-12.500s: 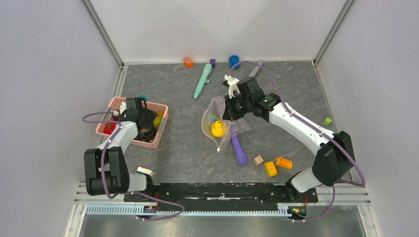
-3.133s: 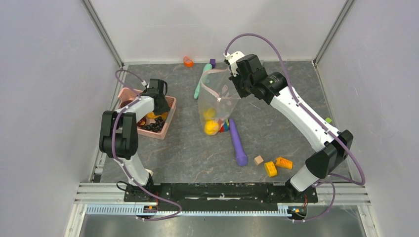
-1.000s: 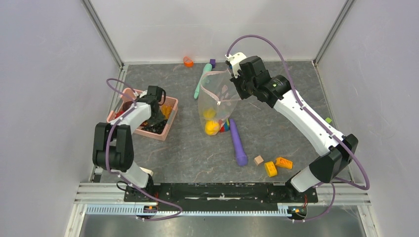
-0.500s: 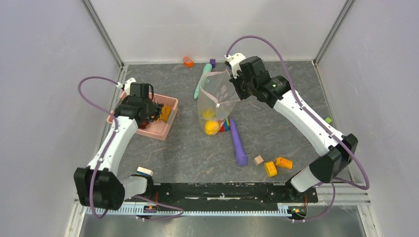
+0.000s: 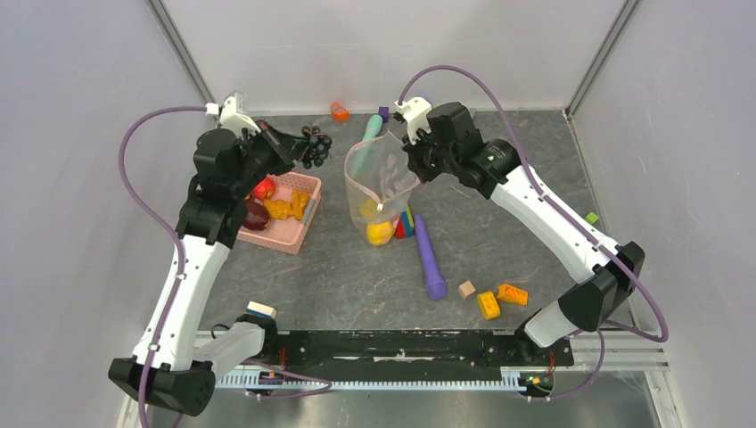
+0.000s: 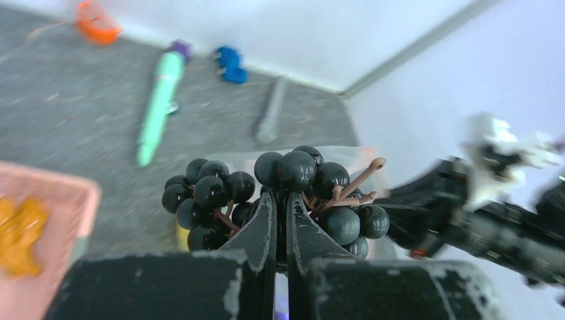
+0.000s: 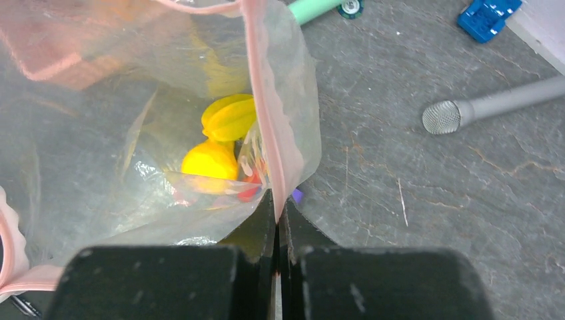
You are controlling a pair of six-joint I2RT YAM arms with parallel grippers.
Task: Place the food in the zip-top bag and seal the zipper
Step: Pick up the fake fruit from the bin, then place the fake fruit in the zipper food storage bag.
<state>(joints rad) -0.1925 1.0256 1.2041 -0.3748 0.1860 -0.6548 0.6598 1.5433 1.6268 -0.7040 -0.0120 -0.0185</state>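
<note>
On the left, the pink basket (image 5: 272,242) no longer has your left jaws in it. They have risen clear and swung toward the middle, closed almost fully into a dark grape bunch (image 6: 293,179), which now hangs in the air between the basket and the bag.

A red piece (image 5: 264,188), a dark maroon piece (image 5: 254,217) and a yellow-orange piece (image 5: 287,207) are left in the basket, so I judge you have more trips to make after this one.

In the middle, the zip-top bag (image 5: 382,174) is held up with its bottom on the bench (image 5: 339,276) and yellow food (image 7: 213,160) already inside. Its mouth has tipped a little toward the incoming grapes. The zipper (image 7: 262,100) is unsealed and shows as a pink strip along the open mouth.

On the right, your right jaws are pinched shut on that mouth edge and keep it lifted as before. The next drop looks set up: the grapes are near the opening but not yet over it.

No brand, label or writing can be read on anything here.
</note>
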